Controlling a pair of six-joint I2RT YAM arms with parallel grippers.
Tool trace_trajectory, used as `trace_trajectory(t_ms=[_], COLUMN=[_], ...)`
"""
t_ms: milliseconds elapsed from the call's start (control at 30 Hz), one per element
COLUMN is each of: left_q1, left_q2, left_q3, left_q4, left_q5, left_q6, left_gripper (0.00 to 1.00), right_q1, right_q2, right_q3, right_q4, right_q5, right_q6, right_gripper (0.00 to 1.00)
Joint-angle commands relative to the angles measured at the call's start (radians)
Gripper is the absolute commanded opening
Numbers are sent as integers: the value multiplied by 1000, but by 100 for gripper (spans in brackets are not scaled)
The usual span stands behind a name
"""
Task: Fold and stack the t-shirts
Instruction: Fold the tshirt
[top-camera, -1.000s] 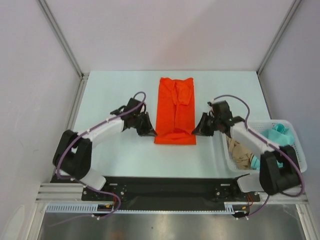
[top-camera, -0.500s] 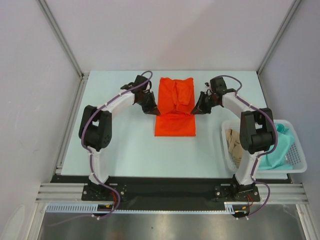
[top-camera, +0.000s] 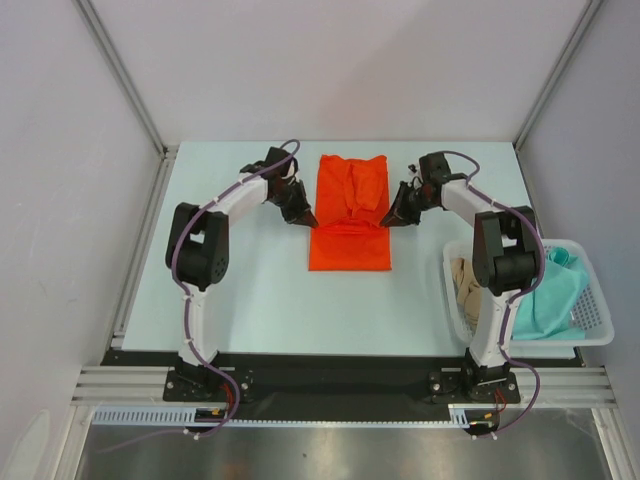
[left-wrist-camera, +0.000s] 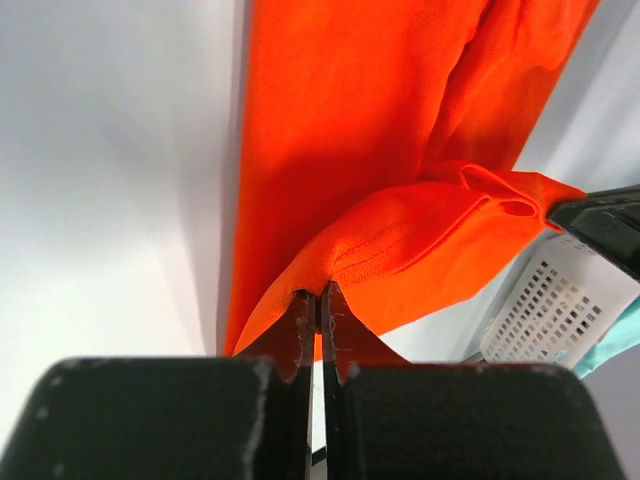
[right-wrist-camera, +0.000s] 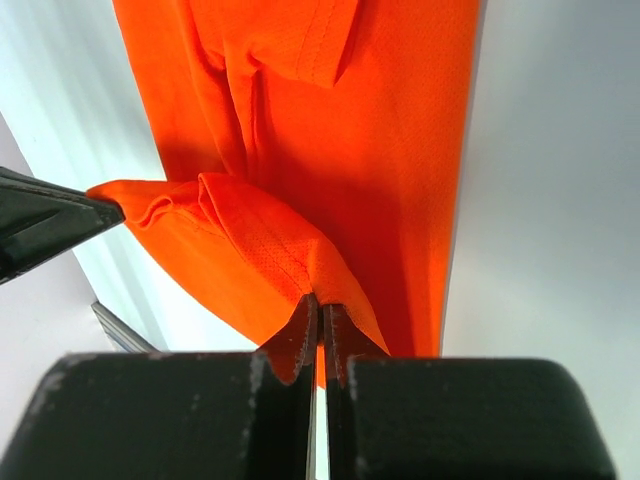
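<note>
Top external view: the left gripper pinches the left hem corner of the orange-red t-shirt, fingers pressed tight on the cloth. The shirt lies in the middle of the table, its near hem lifted off the surface between the two arms. The right gripper clamps the opposite corner the same way. At right, the white basket holds the beige t-shirt and the teal t-shirt. A second ago both grippers held the hem nearer the bases, and the shirt lay longer.
</note>
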Motion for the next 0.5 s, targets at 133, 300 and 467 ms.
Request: trace_trajectory(t_ms=[133,300,467], left_q1=[10,19,23], left_q2=[17,60,87], left_q3=[95,129,149], left_q4=[31,18,24], left_q5=[50,58,62], left_q6=[-13,-30,-44], left_gripper=[0,1,4], right_q1=[-23,-27,-27], right_q2=[11,60,86], right_q3=[83,141,141], right_q4=[-13,-39,-34], right_q5=[-12,-29,-30], right_q6=[-5,-10,-7], right_gripper=[0,0,1])
